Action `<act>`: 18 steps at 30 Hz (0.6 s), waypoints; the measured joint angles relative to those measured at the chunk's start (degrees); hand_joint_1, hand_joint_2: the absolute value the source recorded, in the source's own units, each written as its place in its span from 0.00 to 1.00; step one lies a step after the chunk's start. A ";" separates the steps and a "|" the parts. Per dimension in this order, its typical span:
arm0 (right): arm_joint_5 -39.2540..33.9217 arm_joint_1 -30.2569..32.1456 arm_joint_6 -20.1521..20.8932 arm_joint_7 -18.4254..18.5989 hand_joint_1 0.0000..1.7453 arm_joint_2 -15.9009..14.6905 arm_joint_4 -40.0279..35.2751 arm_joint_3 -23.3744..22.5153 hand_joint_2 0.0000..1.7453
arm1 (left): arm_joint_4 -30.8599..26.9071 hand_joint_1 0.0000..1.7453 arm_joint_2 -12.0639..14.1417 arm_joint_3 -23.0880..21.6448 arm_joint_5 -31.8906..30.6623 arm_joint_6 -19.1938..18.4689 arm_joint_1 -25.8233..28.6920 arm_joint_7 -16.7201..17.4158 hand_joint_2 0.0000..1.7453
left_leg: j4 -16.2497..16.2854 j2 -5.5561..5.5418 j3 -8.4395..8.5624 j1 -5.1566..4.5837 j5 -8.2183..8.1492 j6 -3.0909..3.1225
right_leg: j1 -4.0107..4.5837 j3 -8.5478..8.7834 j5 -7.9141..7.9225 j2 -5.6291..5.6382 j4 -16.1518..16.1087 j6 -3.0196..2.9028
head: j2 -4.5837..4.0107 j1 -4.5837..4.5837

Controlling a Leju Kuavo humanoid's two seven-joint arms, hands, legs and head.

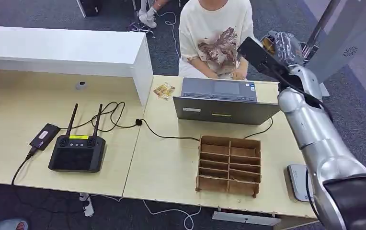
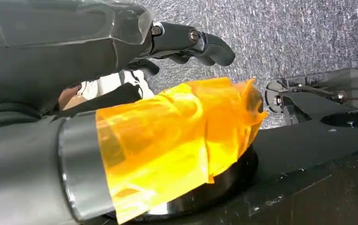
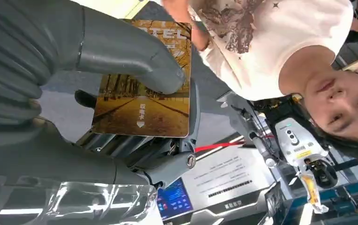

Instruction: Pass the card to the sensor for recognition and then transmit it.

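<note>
My right hand [image 1: 280, 47] is raised at the far right of the desk, close in front of a seated person in a white T-shirt [image 1: 214, 33]. In the right wrist view the thumb [image 3: 135, 61] presses a card [image 3: 142, 105] with a golden tree-lined road picture against the fingers [image 3: 167, 161] behind it. The person [image 3: 280, 42] is just beyond the card. My left hand [image 2: 186, 42] hangs over grey carpet, holding nothing, with orange film [image 2: 177, 136] wrapped on its thumb. A white flat device [image 1: 298, 182] lies at the desk's right front edge.
An open grey laptop [image 1: 219, 101] stands before the person. A wooden divided organiser [image 1: 229, 165] sits at front centre. A black controller with two antennas [image 1: 78, 152], a small black cabled box [image 1: 44, 135] and a second patterned card [image 1: 164, 90] lie to the left. A white raised counter [image 1: 66, 50] runs along the back left.
</note>
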 joint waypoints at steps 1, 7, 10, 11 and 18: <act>-0.02 0.11 -0.24 -0.13 1.00 0.00 0.00 -0.17 1.00 | 0.00 0.00 0.02 0.00 0.00 0.06 0.00 0.00 0.00 | 0.00 0.00 0.00 0.00 0.00 0.00 | 0.00 0.00 0.00 0.00 0.00 0.00 | 0.00 0.00; -3.33 1.48 -3.04 -2.84 1.00 0.02 -1.82 -1.99 1.00 | 0.00 0.00 0.02 0.00 0.39 0.55 0.01 -0.18 0.00 | 0.00 0.00 -0.01 0.00 0.00 0.00 | 0.00 0.00 0.00 0.00 0.00 0.00 | 0.00 0.00; -9.43 1.98 0.12 -3.67 1.00 0.02 -4.16 -3.57 1.00 | 0.00 0.00 0.02 0.00 0.98 0.63 0.03 -0.35 0.00 | 0.00 -0.01 -0.01 0.00 0.00 0.00 | 0.00 0.00 0.00 0.00 0.00 0.00 | 0.00 -0.02; -12.65 2.01 2.32 -3.91 1.00 0.02 -4.79 -4.29 1.00 | 0.00 0.00 0.02 0.00 1.14 0.74 0.02 -0.42 0.00 | 0.00 -0.01 -0.01 0.00 0.00 0.00 | 0.00 0.00 0.00 -0.01 0.00 0.00 | 0.00 -0.02; -36.66 2.02 14.43 -4.55 1.00 -0.65 -5.55 -9.18 1.00 | 0.00 0.00 0.98 0.02 1.86 -2.05 0.08 -0.77 0.00 | 0.00 -0.02 -0.01 0.00 0.00 0.00 | 0.00 0.00 0.00 -0.03 0.00 0.00 | 0.00 0.00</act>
